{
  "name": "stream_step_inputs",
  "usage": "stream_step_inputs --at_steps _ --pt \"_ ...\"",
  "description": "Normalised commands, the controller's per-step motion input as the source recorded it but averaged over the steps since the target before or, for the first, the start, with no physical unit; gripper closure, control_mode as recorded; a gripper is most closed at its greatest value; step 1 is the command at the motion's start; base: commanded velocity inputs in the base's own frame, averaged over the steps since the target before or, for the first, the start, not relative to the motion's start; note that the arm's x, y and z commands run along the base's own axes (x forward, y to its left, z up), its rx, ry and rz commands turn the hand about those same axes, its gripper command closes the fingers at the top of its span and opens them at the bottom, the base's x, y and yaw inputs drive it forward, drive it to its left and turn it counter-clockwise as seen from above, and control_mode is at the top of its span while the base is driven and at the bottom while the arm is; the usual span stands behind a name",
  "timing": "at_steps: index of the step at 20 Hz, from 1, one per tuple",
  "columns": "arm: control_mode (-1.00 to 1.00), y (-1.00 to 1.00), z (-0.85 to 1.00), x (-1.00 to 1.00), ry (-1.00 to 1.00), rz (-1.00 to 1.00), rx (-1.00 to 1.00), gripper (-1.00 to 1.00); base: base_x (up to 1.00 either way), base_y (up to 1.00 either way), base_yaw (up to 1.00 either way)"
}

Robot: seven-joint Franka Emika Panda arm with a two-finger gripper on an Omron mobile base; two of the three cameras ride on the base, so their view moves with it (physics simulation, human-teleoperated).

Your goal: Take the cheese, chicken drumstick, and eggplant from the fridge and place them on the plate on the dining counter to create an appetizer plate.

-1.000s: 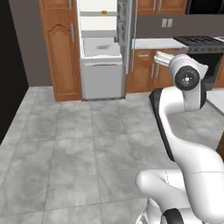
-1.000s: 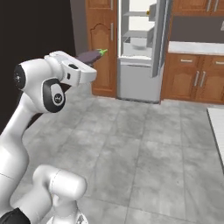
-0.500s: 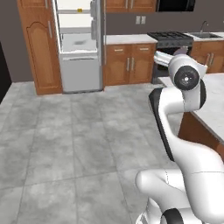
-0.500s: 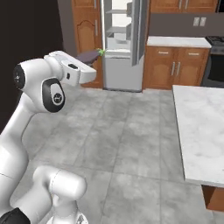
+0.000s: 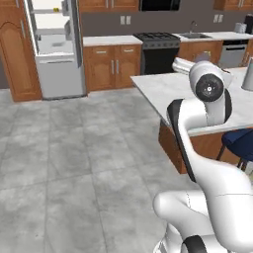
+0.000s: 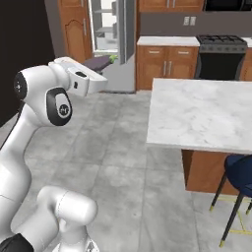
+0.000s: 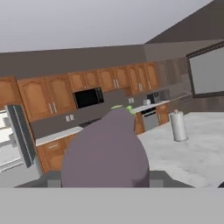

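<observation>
The eggplant (image 7: 105, 151) sits in the gripper (image 7: 104, 177), a dull purple lump with a green stem tip, and in the hand view it bulges up between the two dark fingers (image 7: 53, 178) that press on it from either side, so the fingers are pinching the eggplant rather than standing free. In the right base view the same eggplant (image 6: 100, 62) pokes out past the end of the white arm (image 6: 47, 96), carried high in the air, well above the grey tiled floor (image 6: 118, 147). The fridge (image 5: 52, 47) stands at the far wall with its door open, pale shelves and a drawer showing inside, and a small yellow thing on an upper shelf, too small to tell what it is. Brown wooden cupboards (image 5: 111, 64) run along that wall beside a black stove (image 5: 158, 52). The dining counter (image 6: 202, 113), white marble with grey veins on a brown wooden base, lies to the robot's right, and the eggplant is held apart from it, off its near left corner and not over the top. A dark blue stool (image 6: 238, 179) stands at the counter's near edge. In the hand view a roll of paper towels (image 7: 177, 125) stands upright on the marble, and a black microwave (image 7: 89, 97) hangs among the upper cupboards
</observation>
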Motion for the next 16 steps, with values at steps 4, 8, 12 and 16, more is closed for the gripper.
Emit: stream_step_inputs --at_steps 4,8,12,16 --pt "1.0 0.0 0.0 0.0 0.0 0.0 0.0 1.0 -0.63 -1.0 -0.26" --pt "1.0 0.0 0.0 0.0 0.0 0.0 0.0 1.0 -0.06 -1.0 -0.26" --pt "1.0 0.0 0.0 0.0 0.0 0.0 0.0 1.0 0.09 -1.0 -0.17" --pt "1.0 0.0 0.0 0.0 0.0 0.0 0.0 1.0 0.25 -1.0 -0.11"
